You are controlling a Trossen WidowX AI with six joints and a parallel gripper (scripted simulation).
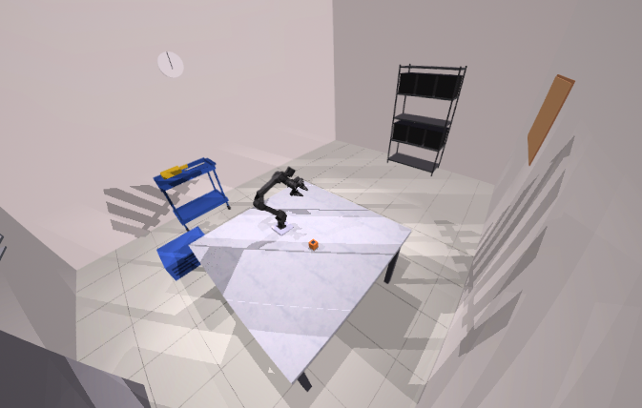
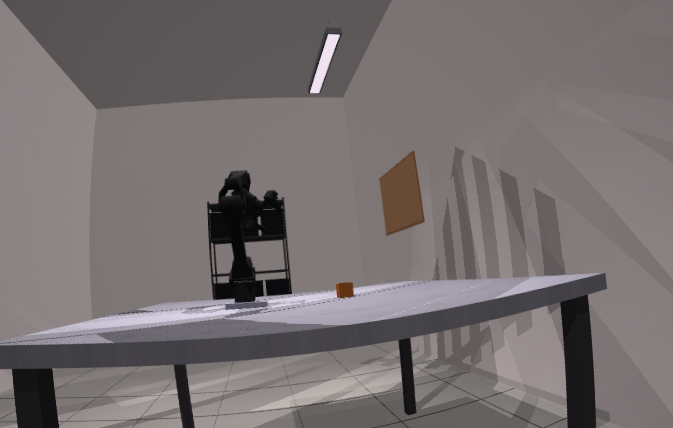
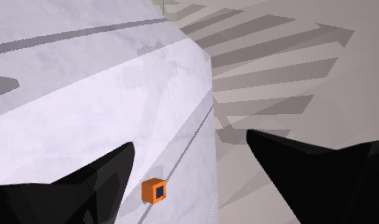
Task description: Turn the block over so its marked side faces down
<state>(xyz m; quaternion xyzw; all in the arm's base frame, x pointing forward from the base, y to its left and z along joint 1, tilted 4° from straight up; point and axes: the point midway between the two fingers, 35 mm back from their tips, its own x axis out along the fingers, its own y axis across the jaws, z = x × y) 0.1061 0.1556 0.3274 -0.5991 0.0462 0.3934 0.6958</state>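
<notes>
Pincer (image 3: 190, 165) gapes empty above block (image 3: 154, 190).

I find no words, numbers, labels or brand names that can be read in any of my views. The nearest thing to a sign is the dark square mark on one face of the orange block (image 3: 154, 191), which I see from my wrist view below my wide-open jaws; it is a plain dark patch with no letters or figures on it. The round wall clock (image 1: 170, 63) shows a single thin dark line and no numerals I can make out. The brown board (image 2: 402, 193) on the wall is blank.
</notes>
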